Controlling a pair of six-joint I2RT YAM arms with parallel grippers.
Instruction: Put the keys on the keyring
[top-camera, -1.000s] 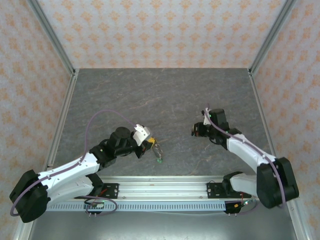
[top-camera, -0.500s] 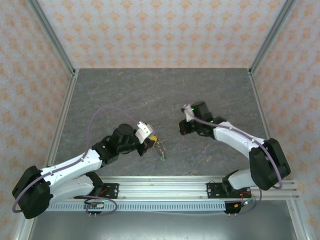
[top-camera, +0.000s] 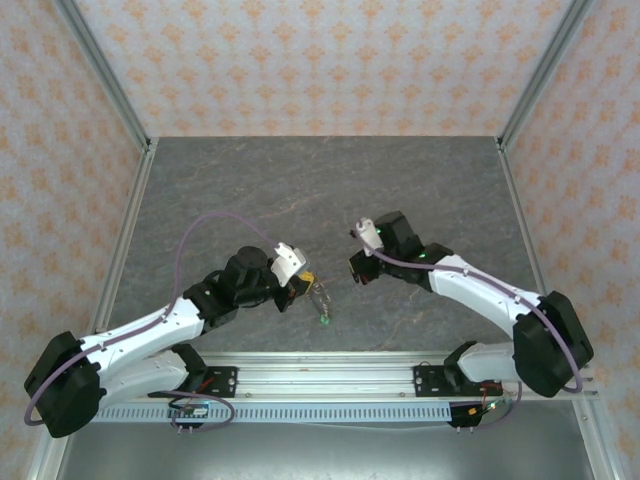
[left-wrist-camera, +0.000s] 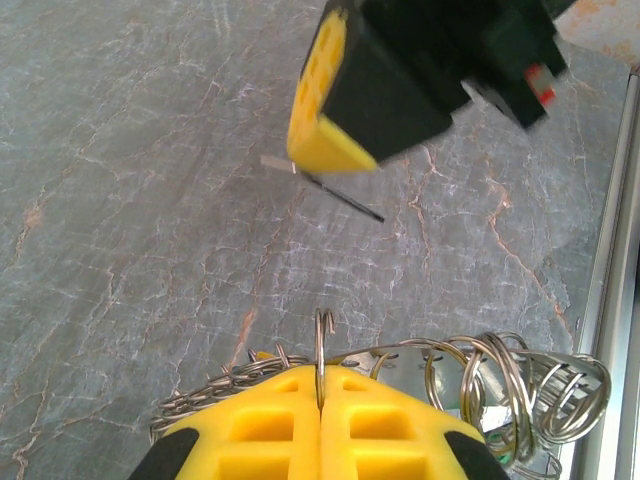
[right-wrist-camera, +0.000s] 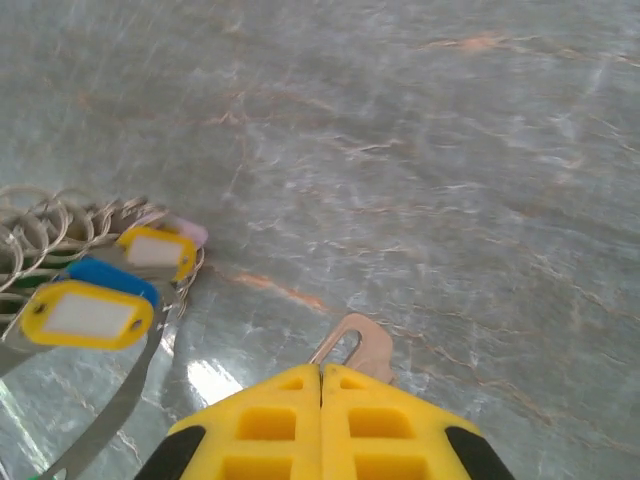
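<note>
Low over the grey table (top-camera: 250, 190), left gripper (left-wrist-camera: 320, 380) jaws pressed together on a wire loop of the keyring (left-wrist-camera: 322, 340), right gripper (right-wrist-camera: 320, 378) jaws pinching a flat tan key (right-wrist-camera: 352, 345), tagged keys (right-wrist-camera: 90, 312) lying among the rings.

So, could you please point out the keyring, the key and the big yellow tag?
keyring (left-wrist-camera: 319, 340): left wrist view, upright wire loop end.
key (right-wrist-camera: 372, 358): right wrist view, its flat slotted end.
big yellow tag (right-wrist-camera: 86, 313): right wrist view, its white label.
</note>
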